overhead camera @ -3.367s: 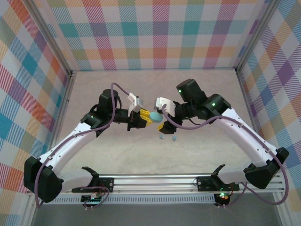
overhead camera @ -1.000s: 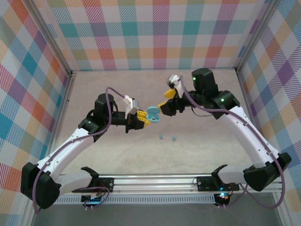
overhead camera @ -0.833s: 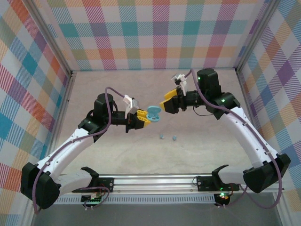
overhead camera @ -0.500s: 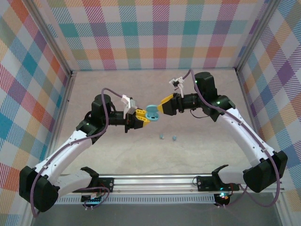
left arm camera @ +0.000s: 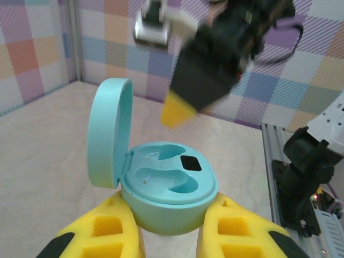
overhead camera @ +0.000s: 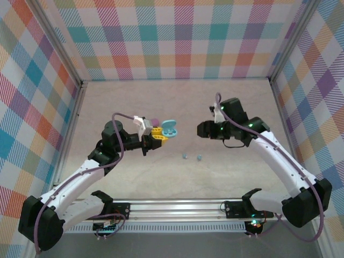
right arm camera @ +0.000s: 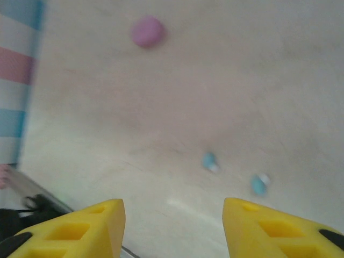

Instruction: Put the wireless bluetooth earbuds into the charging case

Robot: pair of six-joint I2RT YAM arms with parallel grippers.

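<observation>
My left gripper (overhead camera: 159, 134) is shut on a light blue charging case (overhead camera: 169, 128), held above the table with its lid (left arm camera: 109, 141) swung open. In the left wrist view the case (left arm camera: 171, 188) sits between the yellow fingers (left arm camera: 102, 232), and both of its earbud wells are bare. Two light blue earbuds (overhead camera: 184, 156) (overhead camera: 199, 157) lie on the table in front of it. My right gripper (overhead camera: 199, 129) hangs to the right of the case, apart from it. Its jaws are open with nothing between them (right arm camera: 173, 207), above the two buds (right arm camera: 209, 161) (right arm camera: 259, 184).
A small pinkish-purple case (overhead camera: 154, 121) lies on the table just behind my left gripper, also visible far off from the right wrist (right arm camera: 148, 30). Checked walls enclose the table on three sides. A metal rail (overhead camera: 177, 207) runs along the near edge.
My right gripper has left the case, drawn back to the right and turned down toward the table. The left arm has shifted the open case slightly left.
</observation>
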